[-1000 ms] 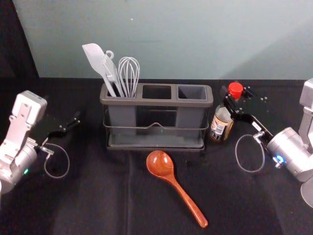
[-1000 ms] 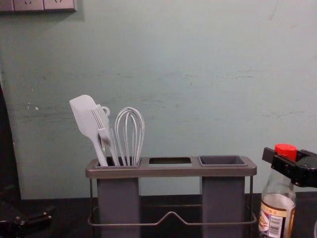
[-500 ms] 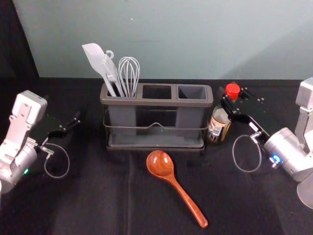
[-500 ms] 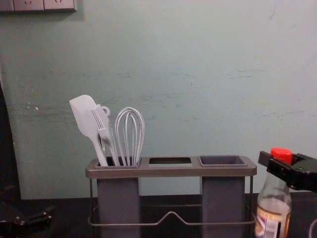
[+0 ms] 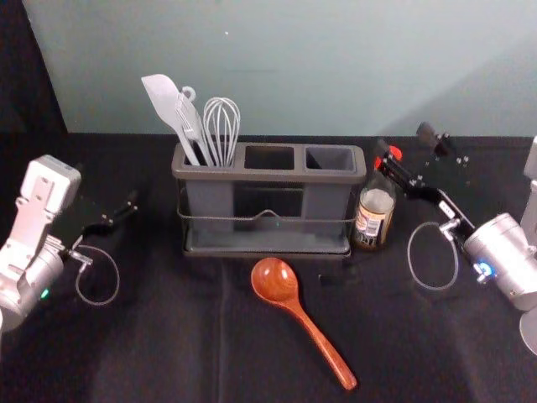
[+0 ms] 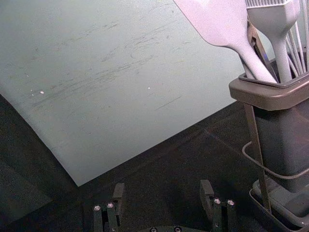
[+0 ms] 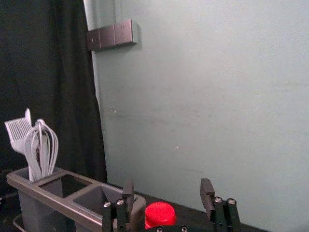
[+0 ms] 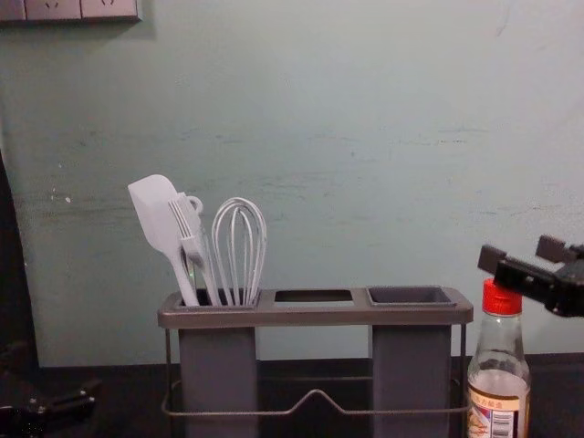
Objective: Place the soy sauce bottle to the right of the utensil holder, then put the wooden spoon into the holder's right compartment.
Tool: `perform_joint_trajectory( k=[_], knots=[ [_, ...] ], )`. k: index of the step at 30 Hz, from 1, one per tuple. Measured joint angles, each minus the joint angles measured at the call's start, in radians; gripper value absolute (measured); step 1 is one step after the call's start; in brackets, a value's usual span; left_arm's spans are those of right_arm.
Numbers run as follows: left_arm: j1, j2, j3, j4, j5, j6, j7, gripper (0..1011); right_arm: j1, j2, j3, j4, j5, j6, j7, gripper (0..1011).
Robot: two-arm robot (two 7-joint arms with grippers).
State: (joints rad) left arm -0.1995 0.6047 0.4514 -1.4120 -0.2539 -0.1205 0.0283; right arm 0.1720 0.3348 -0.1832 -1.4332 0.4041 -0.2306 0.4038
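Soy sauce bottle: Stood upright on the counter, just beside the right end of the utensil holder. Could not tell whether touching it.
Red cap: Sat on top of the clear glass neck.
Bottle label: Faced the front, with a row of small characters on a yellowish band, too small to read for certain. Carried a barcode below, with coloured printing beside it.
Right hand: Hung open at the level of the bottle's top, fingers spread apart, with nothing gripped. Overlapped the cap with one finger in the head and chest views; could not tell whether touching. Looked toward the cap between the fingers in the right wrist view.
Wooden spoon: Lay on the counter in front of the holder, bowl toward the holder, handle slanting to the near right.
Right compartment: Opened upward at the holder's right end, nearest the bottle.
Left compartment: Held a spatula, a brush and a whisk, all pale, heads up.
Left hand: Rested open, parked left of the holder, fingers apart.
Wall sockets: Showed slots, high on the left.
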Motion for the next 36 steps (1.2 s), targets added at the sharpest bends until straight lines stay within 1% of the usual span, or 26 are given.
perform_joint_trajectory(
  k=[1,2,3,4,5,7,11,14,19,22,24,25,28,29,33,36],
  knots=[
    [0.000,0.000,0.000,0.000,0.000,0.000,0.000,1000,-0.006,0.001,0.003,-0.012,-0.003,0.000,-0.004,870],
    [0.000,0.000,0.000,0.000,0.000,0.000,0.000,1000,-0.020,0.004,0.009,-0.038,-0.008,-0.001,-0.013,904],
    [0.000,0.000,0.000,0.000,0.000,0.000,0.000,1000,-0.024,0.005,0.011,-0.048,-0.010,-0.001,-0.016,904],
    [0.000,0.000,0.000,0.000,0.000,0.000,0.000,1000,-0.031,0.006,0.013,-0.061,-0.012,-0.001,-0.019,952],
    [0.000,0.000,0.000,0.000,0.000,0.000,0.000,1000,-0.045,0.009,0.016,-0.085,-0.017,0.001,-0.024,973],
    [0.000,0.000,0.000,0.000,0.000,0.000,0.000,1000,-0.058,0.011,0.018,-0.108,-0.020,0.004,-0.026,1003],
    [0.000,0.000,0.000,0.000,0.000,0.000,0.000,1000,-0.095,0.015,0.017,-0.167,-0.026,0.011,-0.026,1004],
    [0.000,0.000,0.000,0.000,0.000,0.000,0.000,1000,-0.114,0.016,0.009,-0.193,-0.026,0.016,-0.021,1004],
    [0.000,0.000,0.000,0.000,0.000,0.000,0.000,1000,-0.154,0.016,-0.025,-0.235,-0.030,0.028,-0.007,1004],
    [0.000,0.000,0.000,0.000,0.000,0.000,0.000,1000,-0.167,0.014,-0.043,-0.242,-0.031,0.031,-0.001,1004],
    [0.000,0.000,0.000,0.000,0.000,0.000,0.000,1000,-0.180,0.010,-0.067,-0.246,-0.036,0.034,0.004,1004],
    [0.000,0.000,0.000,0.000,0.000,0.000,0.000,1000,-0.180,0.010,-0.067,-0.246,-0.036,0.034,0.004,1004],
    [0.000,0.000,0.000,0.000,0.000,0.000,0.000,1000,-0.188,0.005,-0.088,-0.243,-0.042,0.034,0.005,1004],
    [0.000,0.000,0.000,0.000,0.000,0.000,0.000,1000,-0.191,0.001,-0.098,-0.238,-0.045,0.034,0.005,1004],
    [0.000,0.000,0.000,0.000,0.000,0.000,0.000,1000,-0.196,-0.010,-0.118,-0.221,-0.050,0.032,0.005,1004],
    [0.000,0.000,0.000,0.000,0.000,0.000,0.000,1000,-0.198,-0.019,-0.128,-0.204,-0.053,0.025,0.004,1004]
  ],
)
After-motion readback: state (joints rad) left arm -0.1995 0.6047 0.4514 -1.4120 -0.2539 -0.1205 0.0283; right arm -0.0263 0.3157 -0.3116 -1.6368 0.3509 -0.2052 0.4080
